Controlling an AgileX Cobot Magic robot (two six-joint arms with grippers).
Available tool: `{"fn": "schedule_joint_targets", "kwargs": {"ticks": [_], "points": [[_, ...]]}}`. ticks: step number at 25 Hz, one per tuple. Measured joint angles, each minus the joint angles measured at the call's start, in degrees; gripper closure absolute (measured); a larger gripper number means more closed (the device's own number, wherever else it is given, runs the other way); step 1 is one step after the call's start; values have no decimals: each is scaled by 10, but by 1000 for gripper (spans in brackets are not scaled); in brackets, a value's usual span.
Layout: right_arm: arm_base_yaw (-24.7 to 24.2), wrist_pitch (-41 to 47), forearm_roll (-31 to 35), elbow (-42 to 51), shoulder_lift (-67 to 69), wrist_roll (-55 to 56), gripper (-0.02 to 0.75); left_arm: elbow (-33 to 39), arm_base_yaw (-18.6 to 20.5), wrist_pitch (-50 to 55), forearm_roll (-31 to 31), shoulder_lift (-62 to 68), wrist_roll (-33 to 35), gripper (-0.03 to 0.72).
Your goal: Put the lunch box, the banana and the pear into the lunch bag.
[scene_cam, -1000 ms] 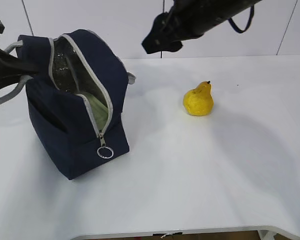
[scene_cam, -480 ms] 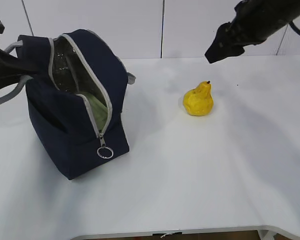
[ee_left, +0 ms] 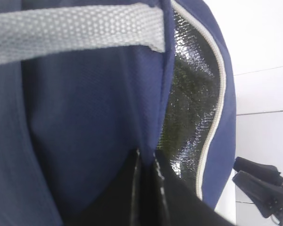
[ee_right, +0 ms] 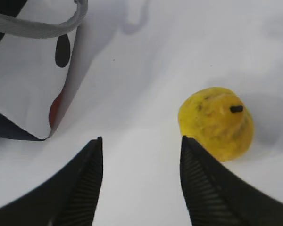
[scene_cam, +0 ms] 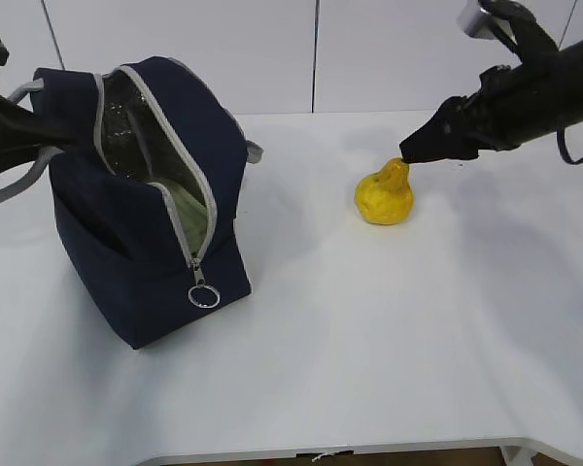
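Right wrist view, lunch bag's [ee_right: 23, 80] spotted panel, maybe

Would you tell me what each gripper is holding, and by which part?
The left gripper pinches the lunch bag by its opening's fabric edge; the right gripper, open, holds nothing.

Black arms, ribbed end effector [ee_right: 140, 181] fingers [ee_right: 205, 188]

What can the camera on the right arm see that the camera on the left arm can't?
Only the right wrist view shows the pear on the white table, the bag's white spotted panel, and the right gripper open and empty. Only the left wrist view shows the silver lining inside and the left gripper pinched shut on the lunch bag edge. Both show the lunch bag and a grey strap handle.
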Motion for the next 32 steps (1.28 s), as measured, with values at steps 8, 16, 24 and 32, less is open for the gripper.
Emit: {"fn": "schedule_joint_targets", "kwargs": {"ticks": [8, 16, 24, 32], "points": [[0, -119, 203, 75, 0, -235, 304, 0, 0, -1, 0, 0, 0, 701], [0, -139, 418, 101, 38, -406, 304, 0, 0, -2, 0, 0, 0, 701], [0, -123, 425, 101, 88, -411, 304, 0, 0, -2, 0, 0, 5, 701], [0, -116, 425, 101, 91, -424, 304, 0, 0, -2, 0, 0, 7, 701]]}}
